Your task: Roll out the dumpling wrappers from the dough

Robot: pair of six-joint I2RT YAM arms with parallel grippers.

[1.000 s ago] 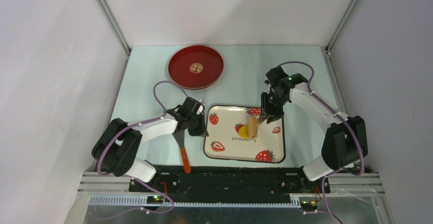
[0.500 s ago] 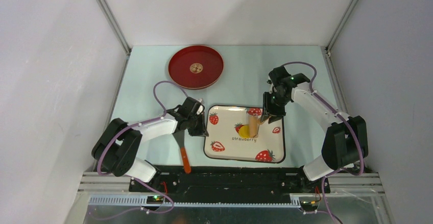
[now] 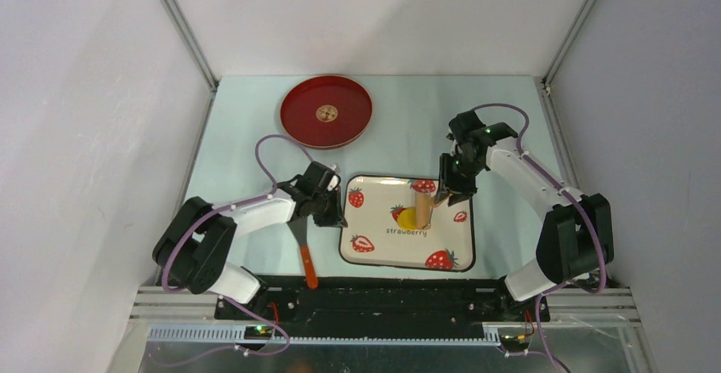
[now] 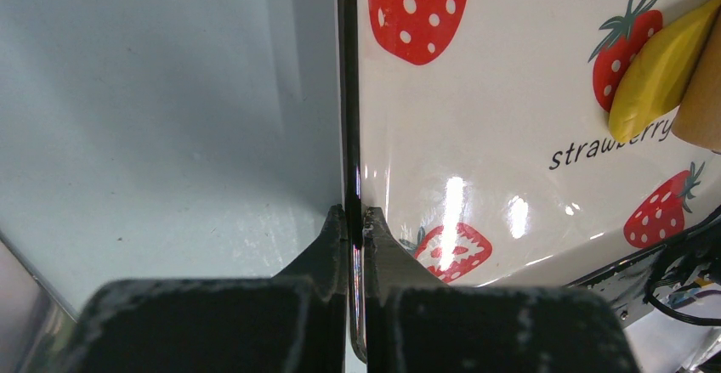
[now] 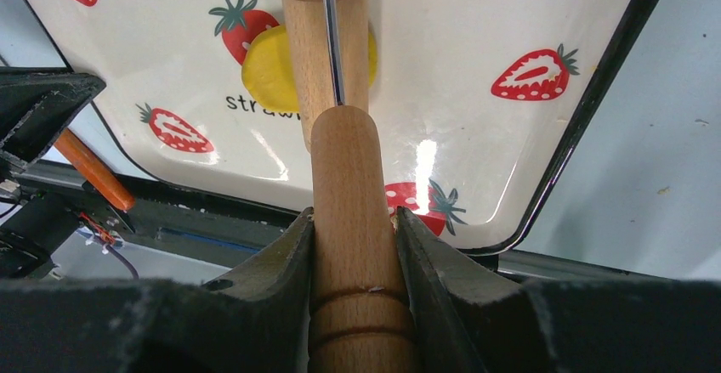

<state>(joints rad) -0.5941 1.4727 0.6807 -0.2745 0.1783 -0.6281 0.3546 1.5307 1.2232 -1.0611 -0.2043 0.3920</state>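
Right jaws pinching one rolling pin [image 5: 340, 178], left jaws pinching one tray [image 4: 510, 76], one dough patch [image 5: 268, 71]

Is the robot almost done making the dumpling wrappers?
Not yet. Done: no wrappers yet. In hand: the right gripper presses the rolling pin onto the yellow dough, while the left gripper holds the tray by its rim. Left: rolling that dough flat.

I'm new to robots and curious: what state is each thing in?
Strawberry tray: flat on the table.
Dough: flattened patch on the tray.
Rolling pin: roller resting on the dough.
Spatula: lying loose on the table.
Red plate: flat on the table, untouched.
Left gripper: jaws shut on the tray's rim.
Right gripper: jaws shut on the rolling pin's handle.
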